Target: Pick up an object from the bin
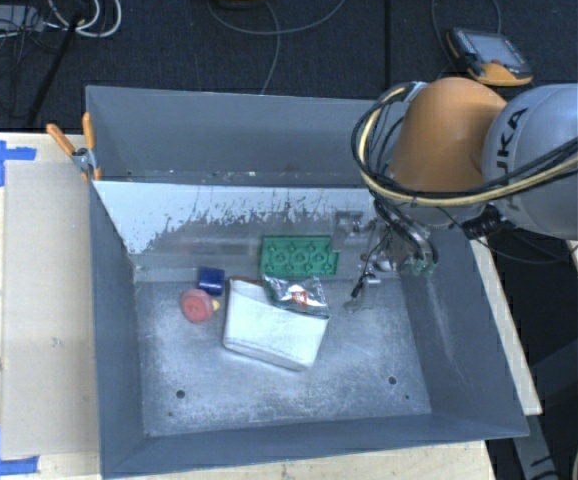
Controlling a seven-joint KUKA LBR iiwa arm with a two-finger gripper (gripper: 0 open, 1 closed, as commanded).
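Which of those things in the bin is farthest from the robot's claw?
The red round piece, leftmost of the group, just beside the small blue piece. The green studded plate, foil wrapper and white pack all lie nearer the gripper.

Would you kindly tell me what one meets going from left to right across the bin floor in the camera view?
Pink round piece → white folded cloth → end effector. The blue block, green toy brick and foil wrapper overlap these sideways, so they are left out.
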